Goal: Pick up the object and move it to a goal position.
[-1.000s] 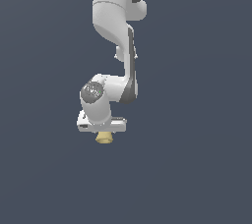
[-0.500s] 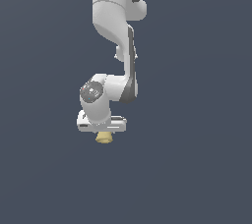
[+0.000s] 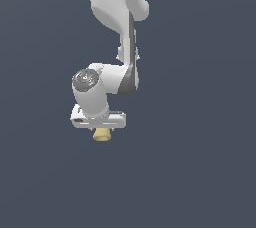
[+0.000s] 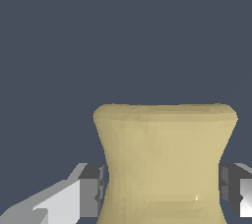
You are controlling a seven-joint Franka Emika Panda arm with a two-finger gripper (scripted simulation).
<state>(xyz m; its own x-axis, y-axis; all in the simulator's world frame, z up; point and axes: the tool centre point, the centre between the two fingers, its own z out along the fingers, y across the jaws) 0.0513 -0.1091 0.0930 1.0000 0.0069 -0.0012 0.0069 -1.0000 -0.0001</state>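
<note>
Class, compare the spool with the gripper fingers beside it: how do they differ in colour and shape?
The spool is pale yellow; the fingers are grey and white. The spool is rounded and waisted with flared ends; the fingers are blocky and flat-faced. The fingers flank the spool's waist, one on each side.

A: Is it bright or dark?

B: In between. The light is soft and even. The background is one flat dark blue-grey, with no shadows on it.

A: Where does the light come from?

B: From above, it seems. The white arm (image 3: 117, 17) is brightest on top and greyer down its side.

A: Any shine?

B: One tiny white glint low on the yellow spool (image 4: 165, 164).

A: Is anything fuzzy?

B: No. Edges are sharp, just a bit blocky up close.
</note>
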